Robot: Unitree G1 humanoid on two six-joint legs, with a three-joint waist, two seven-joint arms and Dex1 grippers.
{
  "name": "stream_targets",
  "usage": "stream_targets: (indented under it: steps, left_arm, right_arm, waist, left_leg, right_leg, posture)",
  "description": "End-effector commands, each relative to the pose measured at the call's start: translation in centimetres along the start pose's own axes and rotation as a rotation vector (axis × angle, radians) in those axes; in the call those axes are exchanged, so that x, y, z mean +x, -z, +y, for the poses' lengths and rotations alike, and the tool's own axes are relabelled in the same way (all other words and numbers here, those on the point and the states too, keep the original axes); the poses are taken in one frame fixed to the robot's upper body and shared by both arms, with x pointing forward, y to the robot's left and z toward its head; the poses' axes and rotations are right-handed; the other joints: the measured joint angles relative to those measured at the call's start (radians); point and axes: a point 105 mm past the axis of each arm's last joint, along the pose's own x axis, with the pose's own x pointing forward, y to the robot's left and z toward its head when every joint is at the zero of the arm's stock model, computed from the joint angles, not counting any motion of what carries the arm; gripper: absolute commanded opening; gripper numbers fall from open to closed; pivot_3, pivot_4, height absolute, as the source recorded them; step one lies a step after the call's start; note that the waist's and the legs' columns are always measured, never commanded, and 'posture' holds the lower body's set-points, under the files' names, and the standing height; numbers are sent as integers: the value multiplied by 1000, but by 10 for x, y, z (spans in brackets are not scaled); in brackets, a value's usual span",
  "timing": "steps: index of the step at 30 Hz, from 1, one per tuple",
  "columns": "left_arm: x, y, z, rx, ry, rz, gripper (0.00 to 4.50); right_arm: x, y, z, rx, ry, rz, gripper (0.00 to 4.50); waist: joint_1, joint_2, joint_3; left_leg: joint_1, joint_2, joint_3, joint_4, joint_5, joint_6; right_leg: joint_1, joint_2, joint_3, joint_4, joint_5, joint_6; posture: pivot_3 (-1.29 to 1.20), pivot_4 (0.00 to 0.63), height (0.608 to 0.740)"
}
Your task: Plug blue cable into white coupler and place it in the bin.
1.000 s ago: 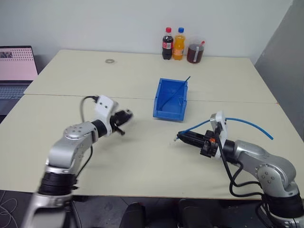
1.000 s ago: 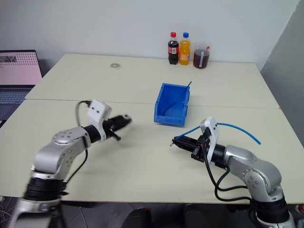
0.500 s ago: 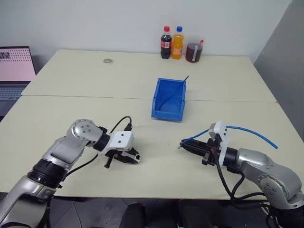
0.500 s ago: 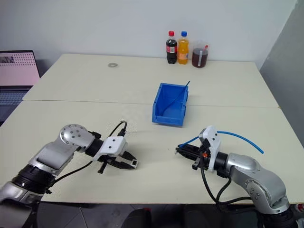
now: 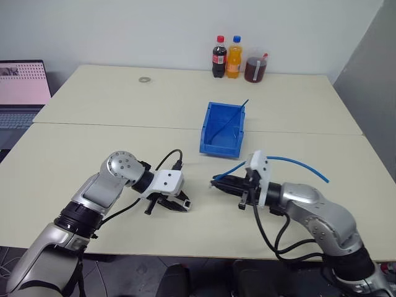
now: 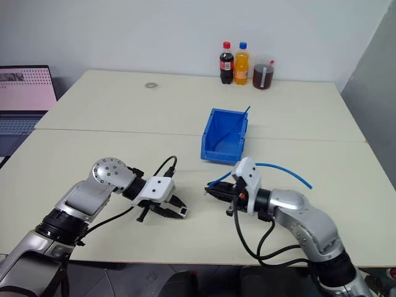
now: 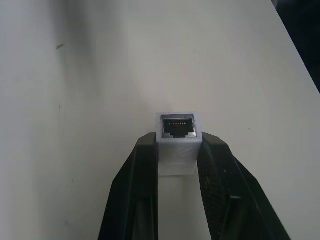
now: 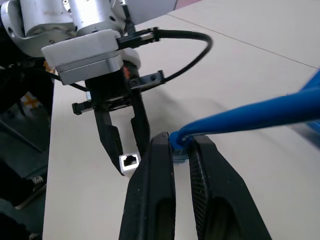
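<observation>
Thin, flexible light-blue network cable (image 8: 250, 116): light, floppy; right gripper (image 8: 181, 150) pinches it behind the plug. Tiny white boxy plastic coupler (image 7: 178, 136): rigid, clamped by left gripper (image 7: 178, 150).

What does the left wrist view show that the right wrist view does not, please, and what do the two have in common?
Left wrist view alone: the white coupler seen head-on, its dark socket with a row of contacts facing the camera, clamped between the left gripper's fingers.

Right wrist view alone: the blue cable, its end pinched in the right gripper, and the left gripper from outside, with its white housing and black lead.

Both: the coupler held by the left gripper just above the pale table, its socket open and not yet plugged.
</observation>
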Motion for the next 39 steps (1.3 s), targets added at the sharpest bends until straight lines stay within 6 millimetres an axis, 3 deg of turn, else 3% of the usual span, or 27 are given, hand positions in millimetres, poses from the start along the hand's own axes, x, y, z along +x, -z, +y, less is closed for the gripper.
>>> stream_targets:
  steps: [1, 14, 39]
  left_arm:
    - [10, -2, -5, -11, 38, 11, 760]
    - [12, -5, -2, -33, 63, 9, 760]
    - [13, 5, -3, -97, 1, 20, 760]
  right_arm:
    - [11, -6, 9, -44, -51, -32, 126]
    - [31, 9, 24, -93, -52, -31, 126]
    - [35, 35, 31, -179, -99, 57, 126]
  waist:
    - [0, 0, 0]
    - [0, 0, 0]
    - [-1, 1, -4]
  left_leg:
    - [0, 0, 0, 0, 0, 0]
    - [0, 0, -3, 1, 0, 0]
    - [2, 0, -3, 2, 0, 0]
  right_leg:
    - [0, 0, 0, 0, 0, 0]
    - [1, -1, 0, 0, 0, 0]
    - [2, -1, 0, 2, 0, 0]
  posture:
    - [0, 150, 740]
    - [0, 150, 740]
    - [0, 150, 740]
